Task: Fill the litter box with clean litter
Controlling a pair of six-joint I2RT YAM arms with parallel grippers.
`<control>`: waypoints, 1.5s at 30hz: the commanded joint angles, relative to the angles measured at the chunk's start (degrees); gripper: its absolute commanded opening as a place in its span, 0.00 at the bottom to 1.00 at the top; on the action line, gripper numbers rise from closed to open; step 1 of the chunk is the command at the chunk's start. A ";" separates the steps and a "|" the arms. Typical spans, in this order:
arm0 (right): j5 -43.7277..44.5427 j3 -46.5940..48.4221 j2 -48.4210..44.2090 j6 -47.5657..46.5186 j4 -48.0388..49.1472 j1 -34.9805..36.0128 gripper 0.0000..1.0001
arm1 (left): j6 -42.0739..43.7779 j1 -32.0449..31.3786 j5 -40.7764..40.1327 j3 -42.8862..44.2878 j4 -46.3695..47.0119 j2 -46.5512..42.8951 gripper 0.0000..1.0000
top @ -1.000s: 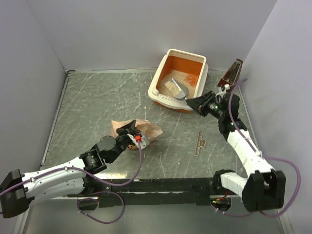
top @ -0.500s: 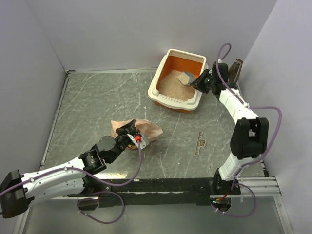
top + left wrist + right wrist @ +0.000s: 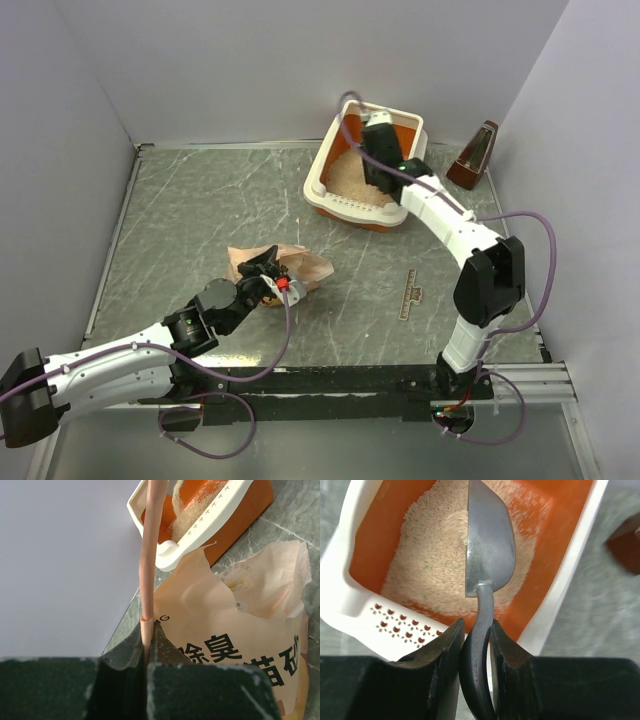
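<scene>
Right gripper (image 3: pixel 476 626): clamped on metal scoop (image 3: pixel 489 545) handle, bowl above clean litter (image 3: pixel 427 570) in litter box (image 3: pixel 350 597). Advisable: spread gently, keeping inside rim. Left gripper (image 3: pixel 146 630): pinching bag (image 3: pixel 240 615) edge.

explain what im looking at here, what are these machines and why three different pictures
These are two robot arms bolted to a table. One picture looks down from above; the other two come from a camera on each wrist. The left gripper is shut on the edge of a peach-pink bag standing on the table. The right gripper is shut on the handle of a grey metal scoop, held over the beige litter inside the orange litter box.
</scene>
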 commanded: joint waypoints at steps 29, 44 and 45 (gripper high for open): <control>-18.77 -18.23 -36.80 9.02 -11.34 12.71 0.00 | 0.32 -0.70 0.97 0.99 4.08 0.10 0.01; -32.66 -24.74 -50.34 11.31 -18.99 12.71 0.00 | 0.76 -0.70 0.09 1.08 4.17 -0.08 0.01; -33.19 -24.66 -50.78 11.48 -19.34 12.71 0.00 | 0.76 -0.70 0.09 1.08 4.17 0.01 0.01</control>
